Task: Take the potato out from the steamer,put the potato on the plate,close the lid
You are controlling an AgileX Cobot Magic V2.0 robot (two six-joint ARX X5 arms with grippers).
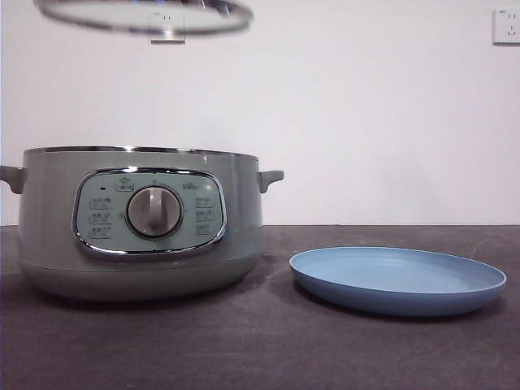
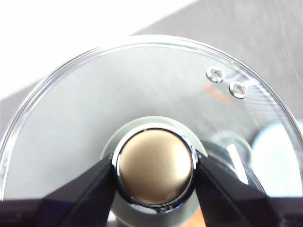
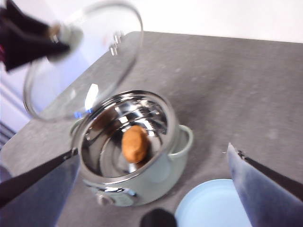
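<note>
The sage-green steamer (image 1: pixel 138 223) stands open on the left of the table. Its glass lid (image 1: pixel 142 16) hangs high above it, with my left gripper (image 2: pixel 154 168) shut on the lid's knob (image 2: pixel 155 166). In the right wrist view the orange-brown potato (image 3: pixel 135 143) lies inside the steamer (image 3: pixel 128 151), and the lid (image 3: pixel 83 61) is held up beside it. My right gripper (image 3: pixel 151 175) is open, high above the steamer and the light-blue plate (image 3: pixel 213 205). In the front view the plate (image 1: pixel 398 280) sits right of the steamer.
A dark grey tabletop (image 1: pixel 260 349) runs under everything, with a white wall behind. Wall sockets (image 1: pixel 506 26) are mounted high on the wall.
</note>
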